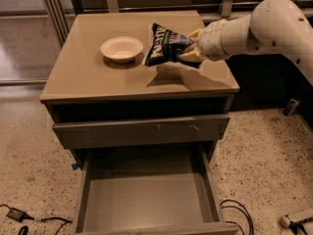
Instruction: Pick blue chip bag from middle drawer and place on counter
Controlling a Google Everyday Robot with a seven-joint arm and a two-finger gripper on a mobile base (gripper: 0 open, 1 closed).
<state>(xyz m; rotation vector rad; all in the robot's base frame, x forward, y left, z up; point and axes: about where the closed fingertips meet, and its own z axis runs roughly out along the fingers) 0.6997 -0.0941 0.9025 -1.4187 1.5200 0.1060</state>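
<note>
The gripper (190,52) is closed on the right end of the blue chip bag (164,45) and holds it in the air over the counter (88,80). This is nearer to the right edge than to the left one, and about halfway between the back edge and the front edge. The bag sticks out to the left from the fingers, tilted, with its lower left corner pointing down. Its shadow lies on the top below it, apart from the bag, so I judge that the bag does not touch the surface yet.

The main risk is the cream bowl (122,48), which stands just beside the free end of the bag. If the gripper goes lower or more to the left before it lets go, the bag can land on the rim, push the bowl, or fall inside it. Also, a light crinkly bag that is let go from a height can tip over or slide; the spot is not close to an edge, so a fall to the floor seems less likely to me.

The white arm (274,23) comes in from the right, over the right edge, with the wrist nearly level and the forearm bending down toward the right edge of the view. Below the front edge, the middle drawer (146,199) is pulled out and nothing lies in it.
</note>
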